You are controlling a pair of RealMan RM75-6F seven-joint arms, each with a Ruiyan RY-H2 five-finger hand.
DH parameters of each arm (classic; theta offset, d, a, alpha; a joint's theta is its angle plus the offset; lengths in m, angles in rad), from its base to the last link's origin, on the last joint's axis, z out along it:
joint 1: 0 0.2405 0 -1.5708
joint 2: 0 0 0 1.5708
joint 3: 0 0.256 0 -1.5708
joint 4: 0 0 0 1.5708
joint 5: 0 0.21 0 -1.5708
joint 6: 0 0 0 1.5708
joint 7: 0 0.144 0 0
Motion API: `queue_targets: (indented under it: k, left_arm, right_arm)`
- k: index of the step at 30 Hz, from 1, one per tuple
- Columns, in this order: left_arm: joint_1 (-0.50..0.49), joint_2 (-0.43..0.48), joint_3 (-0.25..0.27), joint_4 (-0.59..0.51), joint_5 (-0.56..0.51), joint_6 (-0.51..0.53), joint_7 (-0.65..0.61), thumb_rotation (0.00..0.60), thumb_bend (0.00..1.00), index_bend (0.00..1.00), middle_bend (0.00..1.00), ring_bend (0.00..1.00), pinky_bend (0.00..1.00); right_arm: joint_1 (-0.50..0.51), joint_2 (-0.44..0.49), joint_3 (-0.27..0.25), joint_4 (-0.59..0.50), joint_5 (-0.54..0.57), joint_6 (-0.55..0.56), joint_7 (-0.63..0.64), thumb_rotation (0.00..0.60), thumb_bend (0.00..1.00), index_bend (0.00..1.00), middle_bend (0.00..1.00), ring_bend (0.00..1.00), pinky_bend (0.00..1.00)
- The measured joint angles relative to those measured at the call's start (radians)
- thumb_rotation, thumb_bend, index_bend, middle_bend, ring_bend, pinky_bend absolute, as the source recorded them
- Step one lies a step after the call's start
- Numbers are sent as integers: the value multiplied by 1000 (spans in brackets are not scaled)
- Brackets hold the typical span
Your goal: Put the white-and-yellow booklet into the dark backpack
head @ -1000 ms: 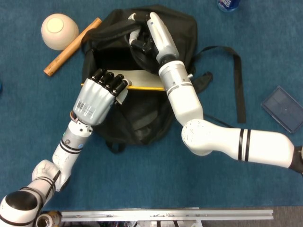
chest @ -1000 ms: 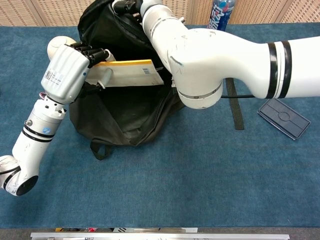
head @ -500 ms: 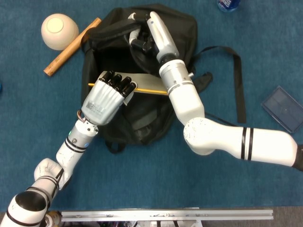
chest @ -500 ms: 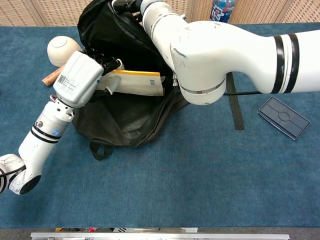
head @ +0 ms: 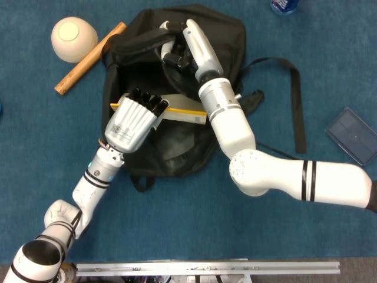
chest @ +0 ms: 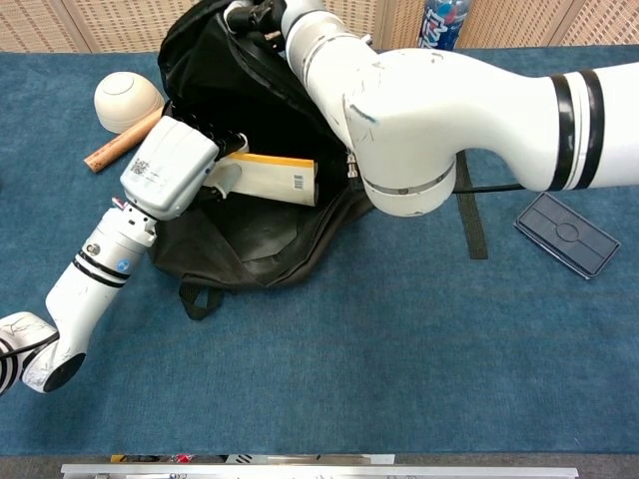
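Booklet (chest: 268, 177) is halfway into the backpack (head: 224, 35); left hand (head: 132, 121) grips it, right hand (head: 177, 50) holds the bag's edge open.

Lighting: even, bright, overhead. Shadows: soft, short, close under arms. Glare: mild sheen on white arm shells. Dark backpack (head: 177, 135) interior underexposed, detail lost. Focus: sharp in both views.

left robot hand (chest: 172, 168) holds booklet (chest: 275, 178) | over open backpack (chest: 240, 239) | right robot hand (chest: 262, 14) grips backpack rim

Lab: blue-carpeted table (chest: 399, 349), metal rail (head: 206, 268)
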Motion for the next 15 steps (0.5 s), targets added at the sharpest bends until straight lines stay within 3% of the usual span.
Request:
queue_targets:
  k: [8,15]
  left_arm:
    - [37,10,-11,-84,-27,19,72,600,268,482,637,540,527]
    - [80,67,-6,-235,-41,6,187,600,223,240,378,398,496]
  right_arm:
    - [-10,2,-11,-7,-10,3,10,600,877,721,634,651,805]
    - [-18,14,-11,-13,3,-5,15,600,877,721,634,651,806]
